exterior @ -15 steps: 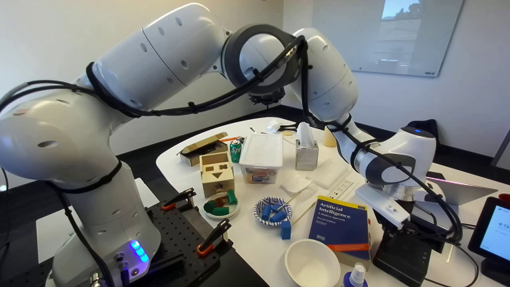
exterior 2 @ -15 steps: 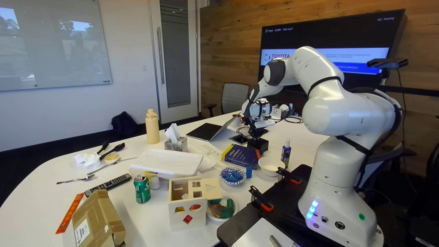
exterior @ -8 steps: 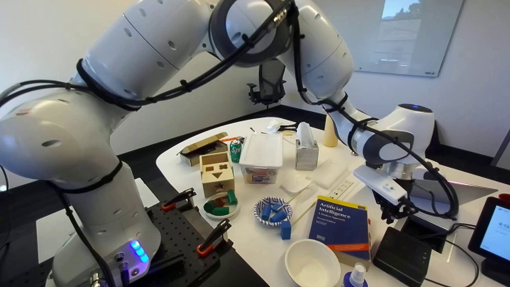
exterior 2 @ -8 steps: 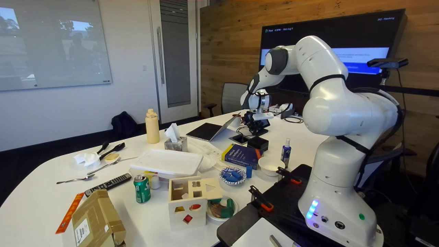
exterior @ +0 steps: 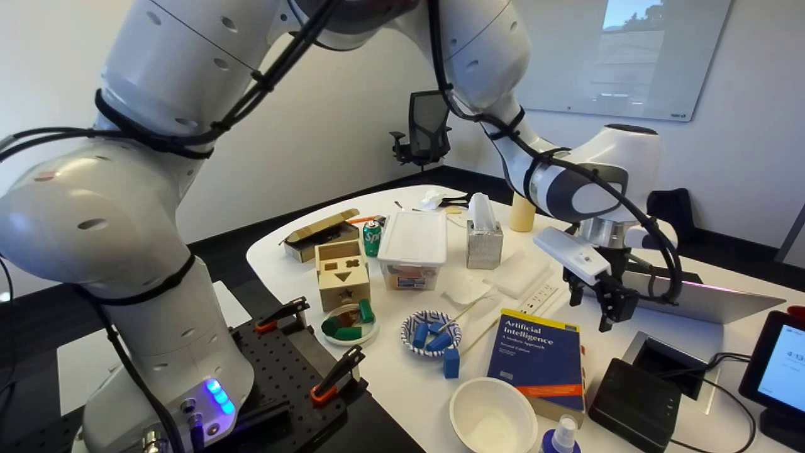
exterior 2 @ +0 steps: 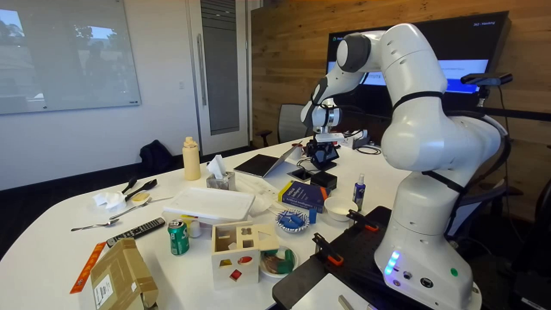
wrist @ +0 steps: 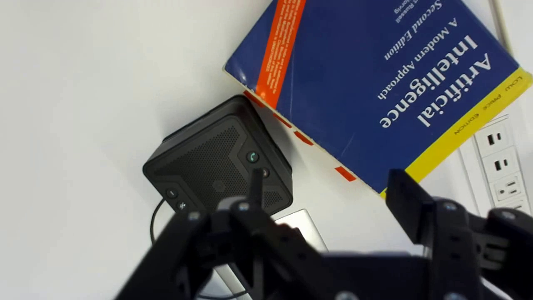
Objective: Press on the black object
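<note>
Your gripper (wrist: 326, 179) hangs, fingers spread apart; below and clear of them sit the black object (wrist: 212, 160) and dark blue book (wrist: 354, 83).

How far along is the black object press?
Done, it seems: the press. A second ago the hand appeared to touch the black object; an exterior view now shows a gap between them. In progress: backing off, the hand risen higher, open and holding nothing. Remaining: probably only finishing the retreat, though nothing visible confirms the press registered.

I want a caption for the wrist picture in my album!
A black speaker beside a blue book, seen past open jaws.
</note>
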`<state>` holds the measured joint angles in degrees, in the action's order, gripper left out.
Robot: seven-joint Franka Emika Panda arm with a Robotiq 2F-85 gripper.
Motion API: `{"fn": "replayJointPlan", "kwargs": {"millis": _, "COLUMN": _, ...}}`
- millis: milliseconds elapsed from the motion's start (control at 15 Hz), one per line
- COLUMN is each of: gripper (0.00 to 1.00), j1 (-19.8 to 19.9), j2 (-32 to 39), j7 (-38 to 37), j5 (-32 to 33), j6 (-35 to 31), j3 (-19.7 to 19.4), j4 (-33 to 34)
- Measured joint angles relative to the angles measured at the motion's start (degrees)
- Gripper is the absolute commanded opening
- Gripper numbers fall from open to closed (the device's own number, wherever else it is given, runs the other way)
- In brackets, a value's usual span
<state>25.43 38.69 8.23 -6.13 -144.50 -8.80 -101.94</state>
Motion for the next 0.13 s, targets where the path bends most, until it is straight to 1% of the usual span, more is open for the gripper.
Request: {"fn": "replayJointPlan", "kwargs": {"millis": 133, "gripper": 1.0, "j1": -1.0, "j2": -2.48, "j7": -1.11, "j5": 0.11, "j6": -0.45, "j3": -0.52, "j4": -2.79}}
